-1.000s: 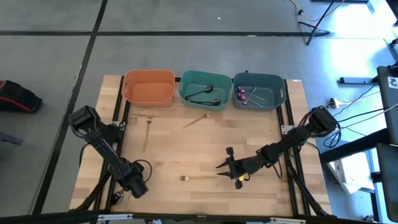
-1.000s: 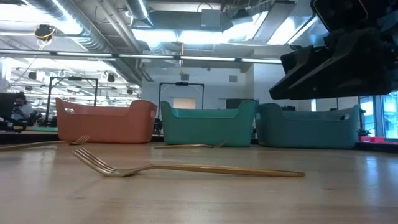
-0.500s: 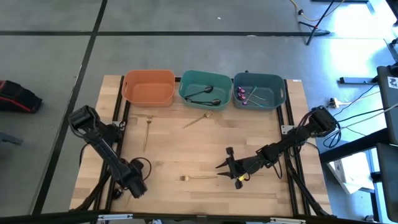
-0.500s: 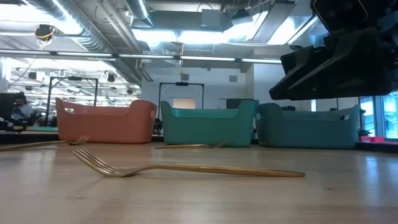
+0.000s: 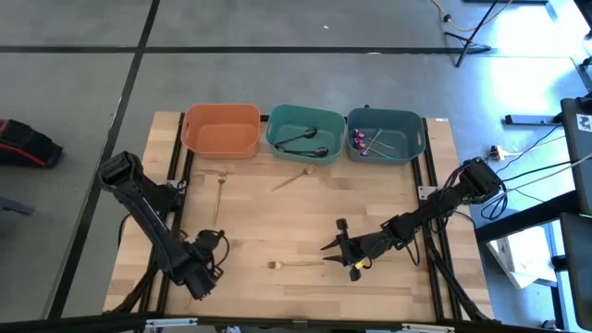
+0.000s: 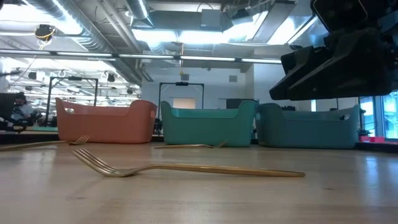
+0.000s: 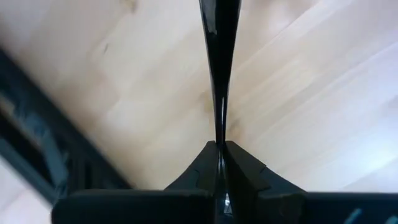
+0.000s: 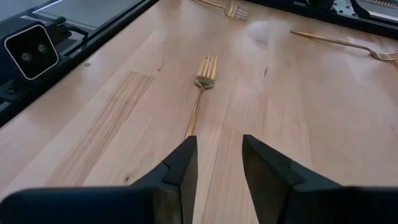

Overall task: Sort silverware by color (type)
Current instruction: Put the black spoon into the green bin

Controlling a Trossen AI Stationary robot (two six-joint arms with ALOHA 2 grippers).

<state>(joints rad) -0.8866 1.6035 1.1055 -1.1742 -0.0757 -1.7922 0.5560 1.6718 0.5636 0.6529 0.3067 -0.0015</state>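
Observation:
Three gold forks lie flat on the wooden table: one near the middle [image 5: 296,265] [image 8: 200,93] [image 6: 186,168], one towards the left [image 5: 219,198], and one by the teal bin [image 5: 296,178]. My right gripper [image 5: 338,246] [image 8: 216,163] is open, just right of the middle fork's handle end and pointing at it, touching nothing. My left gripper [image 5: 203,270] [image 7: 219,147] is at the table's near left, shut on a slim dark utensil [image 7: 217,68]. Dark pieces lie in the teal bin [image 5: 303,141] and purple ones in the blue-grey bin [image 5: 368,141]. My left gripper pinches the dark utensil's thin handle [image 7: 219,134] between its two fingertips [image 7: 202,163], and the fingers lie along it. The handle runs straight out ahead of the fingers, well above the wood. Its far end is outside the frame.
Orange [image 5: 222,129], teal [image 5: 274,137] and blue-grey [image 5: 418,139] bins stand in a row at the far edge. Black frame rails [image 5: 180,194] run along the table's left and right sides. Bare wood lies between the forks.
My left arm has shifted a little, and its gripper now sits higher above the table. My right arm and the three gold forks have kept still.

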